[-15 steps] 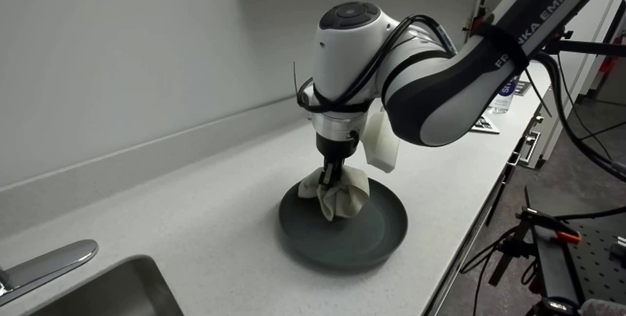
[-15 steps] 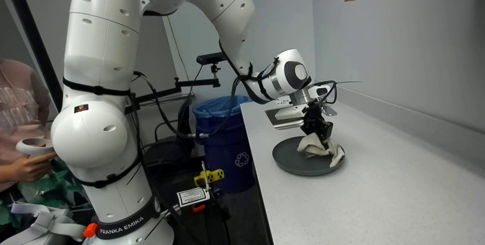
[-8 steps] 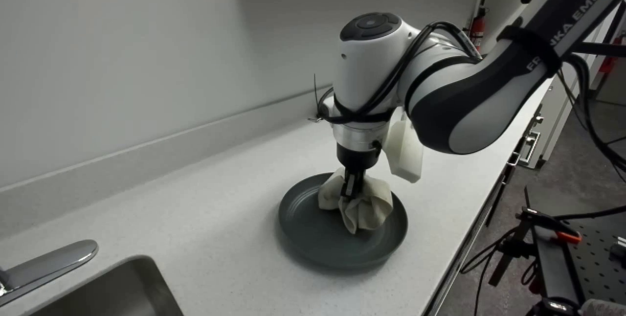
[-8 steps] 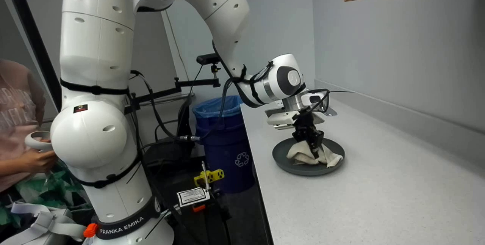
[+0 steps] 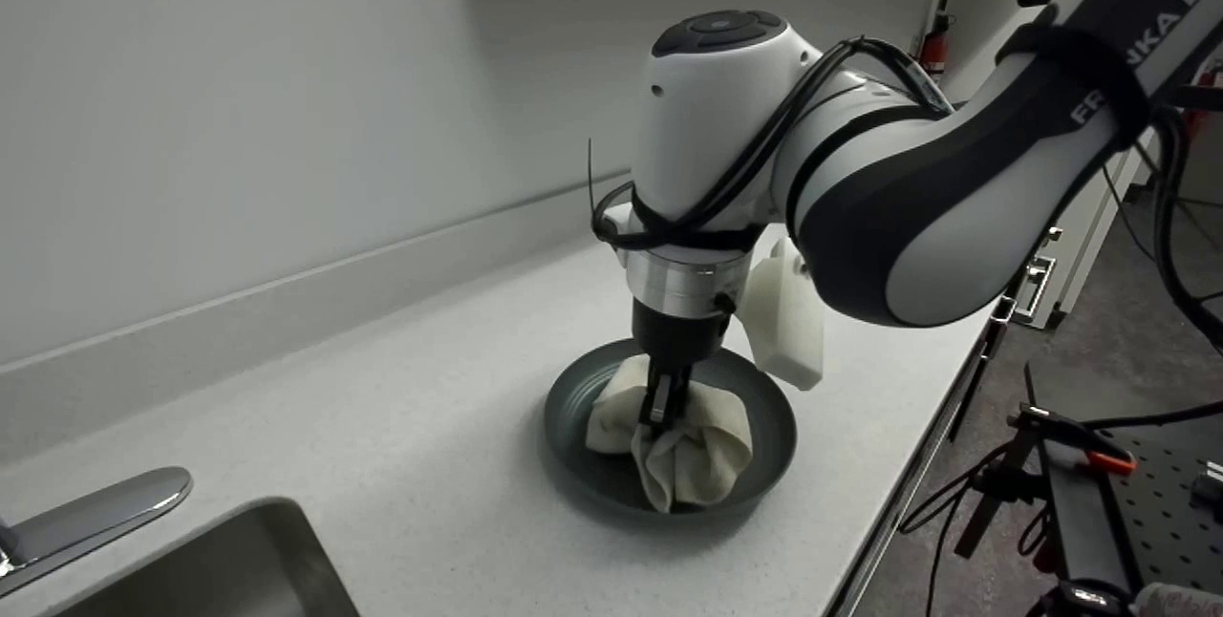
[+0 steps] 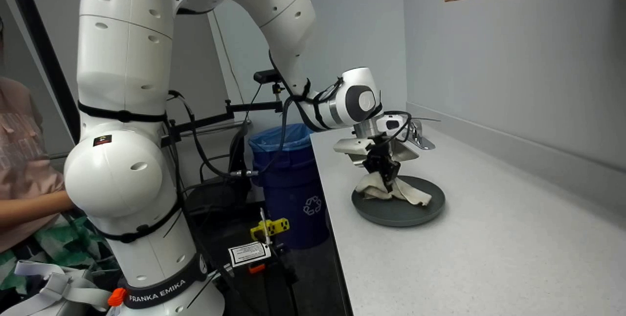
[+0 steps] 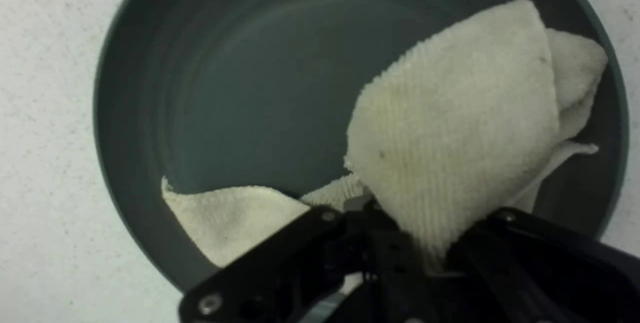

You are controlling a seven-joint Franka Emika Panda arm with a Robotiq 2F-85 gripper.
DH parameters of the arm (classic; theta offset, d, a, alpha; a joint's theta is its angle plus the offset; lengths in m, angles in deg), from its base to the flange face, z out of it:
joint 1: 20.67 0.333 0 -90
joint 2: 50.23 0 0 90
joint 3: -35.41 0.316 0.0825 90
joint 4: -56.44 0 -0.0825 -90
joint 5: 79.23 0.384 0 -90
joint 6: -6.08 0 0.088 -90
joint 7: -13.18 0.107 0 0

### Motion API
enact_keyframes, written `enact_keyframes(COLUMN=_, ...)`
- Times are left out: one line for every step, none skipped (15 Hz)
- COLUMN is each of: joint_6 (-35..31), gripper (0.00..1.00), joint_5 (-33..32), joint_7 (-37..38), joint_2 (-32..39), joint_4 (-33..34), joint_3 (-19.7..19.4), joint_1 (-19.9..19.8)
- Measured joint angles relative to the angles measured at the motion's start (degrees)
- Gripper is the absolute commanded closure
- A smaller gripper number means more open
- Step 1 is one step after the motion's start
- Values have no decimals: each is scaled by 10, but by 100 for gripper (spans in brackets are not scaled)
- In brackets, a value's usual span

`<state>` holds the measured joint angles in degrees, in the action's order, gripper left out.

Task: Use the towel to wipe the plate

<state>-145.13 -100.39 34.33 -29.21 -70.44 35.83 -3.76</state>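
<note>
1. The counter is just as it was a second ago.
2. The arm reaches in from 2 o'clock in an exterior view; over that second its lower end has drawn towards 6.
3. The plate hasn't budged on the counter.
4. The towel has: seen from there it was bunched near 12 on the plate, then near 1, and now it's spread over the middle, its lowest fold near the rim at 6.
5. The gripper points down into the towel, its fingers closed and still pinching it.
</note>
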Motion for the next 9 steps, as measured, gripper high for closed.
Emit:
enact_keyframes(joint_6=-7, gripper=97, joint_5=6, joint_7=-4, joint_2=3, joint_4=9, joint_3=3, joint_1=0)
enact_keyframes(joint_6=-12, gripper=97, joint_5=8, joint_7=-6, joint_2=7, joint_4=20, joint_3=4, joint_1=0)
enact_keyframes(joint_6=-17, gripper=97, joint_5=9, joint_7=-6, joint_2=11, joint_4=31, joint_3=3, joint_1=0)
enact_keyframes(joint_6=-19, gripper=97, joint_5=7, joint_7=-6, joint_2=16, joint_4=41, joint_3=1, joint_1=0)
enact_keyframes(joint_6=-19, gripper=97, joint_5=4, joint_7=-6, joint_2=20, joint_4=49, joint_3=-2, joint_1=0)
enact_keyframes(joint_6=-19, gripper=97, joint_5=-1, joint_7=-6, joint_2=23, joint_4=55, joint_3=-8, joint_1=1)
enact_keyframes(joint_6=-19, gripper=97, joint_5=-10, joint_7=-6, joint_2=26, joint_4=57, joint_3=-15, joint_1=2)
enact_keyframes(joint_6=-19, gripper=97, joint_5=-19, joint_7=-6, joint_2=27, joint_4=57, joint_3=-22, joint_1=2)
enact_keyframes(joint_6=-19, gripper=97, joint_5=-29, joint_7=-6, joint_2=28, joint_4=56, joint_3=-31, joint_1=2)
